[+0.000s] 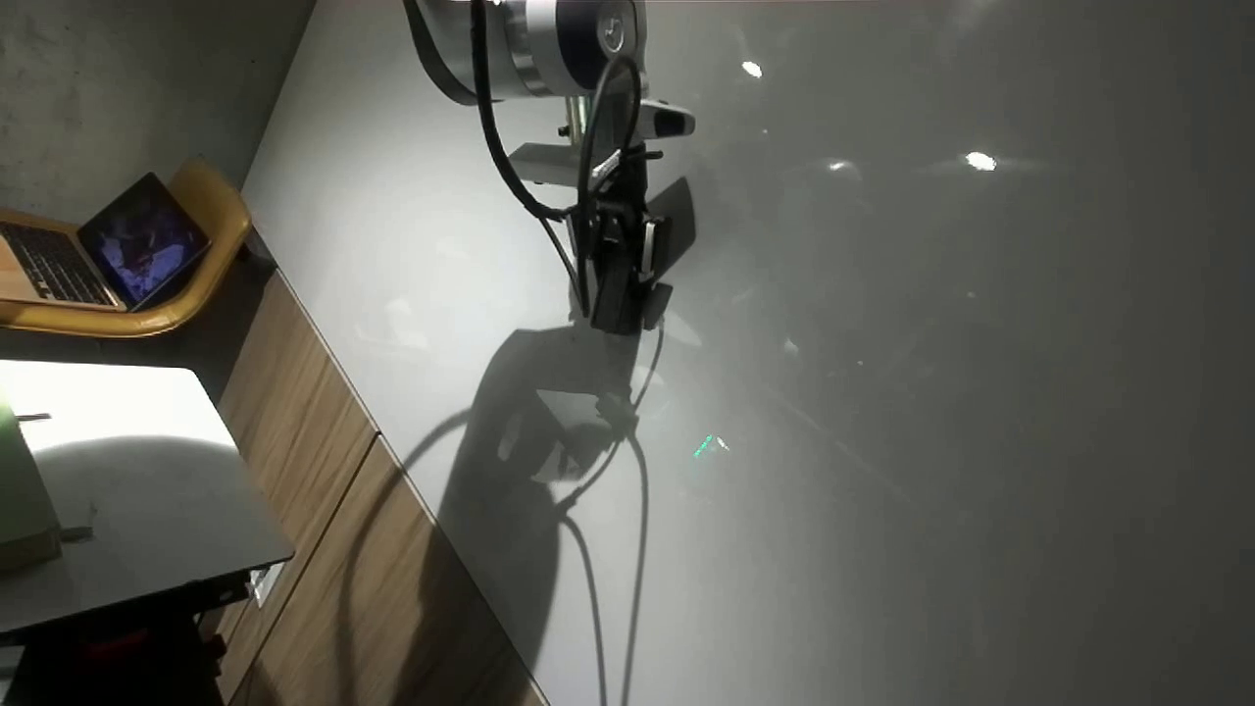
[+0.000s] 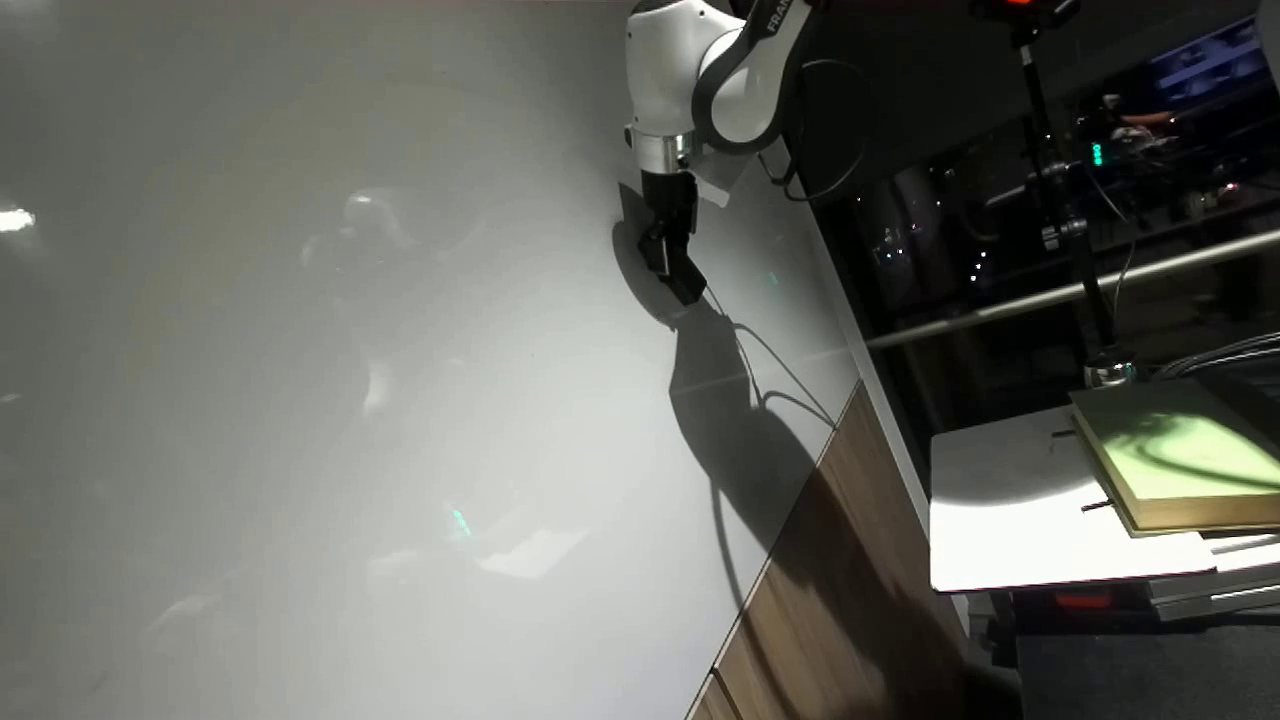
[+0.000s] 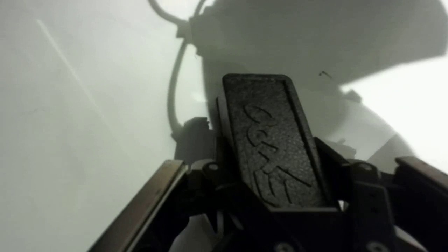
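Long shadow (image 1: 500,510) (pinpoint glare (image 1: 980,162))

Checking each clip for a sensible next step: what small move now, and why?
Perhaps ease the block toward the mark: the pincer grips the block, and in the wrist view the mark shows right of the block's far end.

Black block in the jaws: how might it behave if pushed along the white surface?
The black block looks stiff: its edges run straight. Its flat, oblong shape makes rolling unlikely. It may slide easily, as the white surface looks glossy.

Open laptop (image 1: 147,240) on a yellow chair (image 1: 227,221), green book (image 2: 1190,450) on a white tabletop (image 2: 1010,545)
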You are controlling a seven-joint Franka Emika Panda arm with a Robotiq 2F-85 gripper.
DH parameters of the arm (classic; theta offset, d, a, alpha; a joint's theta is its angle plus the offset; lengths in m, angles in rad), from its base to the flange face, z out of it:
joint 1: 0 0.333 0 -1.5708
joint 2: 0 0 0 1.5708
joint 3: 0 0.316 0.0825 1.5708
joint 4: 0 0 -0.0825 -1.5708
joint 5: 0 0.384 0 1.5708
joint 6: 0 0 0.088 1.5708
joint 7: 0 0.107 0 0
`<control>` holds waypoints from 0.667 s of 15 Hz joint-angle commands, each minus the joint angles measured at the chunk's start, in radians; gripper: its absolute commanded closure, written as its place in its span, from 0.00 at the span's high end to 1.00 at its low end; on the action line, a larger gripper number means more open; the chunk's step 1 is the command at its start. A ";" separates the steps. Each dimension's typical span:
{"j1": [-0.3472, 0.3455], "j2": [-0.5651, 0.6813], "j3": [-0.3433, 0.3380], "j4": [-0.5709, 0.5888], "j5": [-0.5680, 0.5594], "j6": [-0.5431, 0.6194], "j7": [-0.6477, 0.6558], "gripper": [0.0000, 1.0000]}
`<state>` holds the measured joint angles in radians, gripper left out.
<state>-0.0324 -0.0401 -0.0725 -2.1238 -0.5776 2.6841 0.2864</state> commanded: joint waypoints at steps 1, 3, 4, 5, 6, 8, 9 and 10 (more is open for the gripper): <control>0.001 -0.018 0.006 -0.008 -0.017 0.125 0.088 0.34; 0.001 -0.021 0.004 -0.028 -0.004 0.171 0.111 0.34; 0.001 -0.020 0.004 -0.038 -0.004 0.193 0.123 0.34; 0.000 -0.015 0.002 -0.051 -0.002 0.219 0.134 0.34; -0.001 -0.011 0.000 -0.063 0.001 0.246 0.142 0.34; -0.005 -0.002 -0.005 -0.084 0.002 0.301 0.161 0.34; -0.009 0.002 -0.006 -0.093 -0.001 0.329 0.171 0.34; -0.015 0.009 -0.008 -0.103 -0.003 0.359 0.178 0.34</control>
<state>-0.0405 -0.0775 -0.0757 -2.2385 -0.5774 2.9186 0.4211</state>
